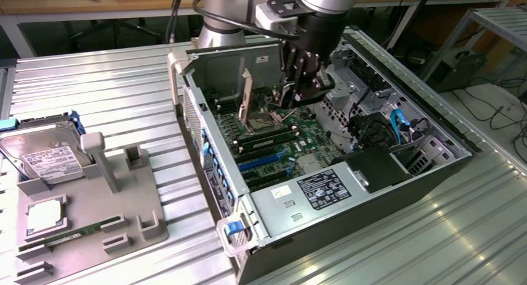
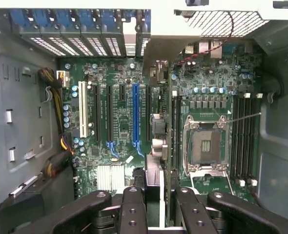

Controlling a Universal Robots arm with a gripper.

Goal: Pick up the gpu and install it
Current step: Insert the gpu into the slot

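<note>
My gripper [image 1: 290, 100] hangs inside the open computer case [image 1: 428, 174], above the motherboard [image 1: 309, 143]. In the wrist view the gripper [image 2: 161, 207] is shut on the gpu [image 2: 156, 131]. The card is seen edge-on, thin and dark, and runs from the fingers [image 2: 133, 204] toward the case's rear wall. Its pale bracket strip [image 2: 158, 46] lies at that far end. In the exterior view the bracket [image 1: 245, 90] stands upright by the rear wall. The card hovers over the board between the blue slot [image 2: 135, 117] and the CPU socket [image 2: 205, 144]. I cannot tell whether it touches a slot.
A grey fixture tray [image 1: 144, 205] on the exterior view's left holds a silver hard drive [image 1: 45, 155], a CPU chip [image 1: 45, 214] and a green memory stick [image 1: 74, 234]. Memory slots [image 2: 244, 136], cables [image 2: 58, 146] and a blue cable [image 1: 398, 128] lie inside the case.
</note>
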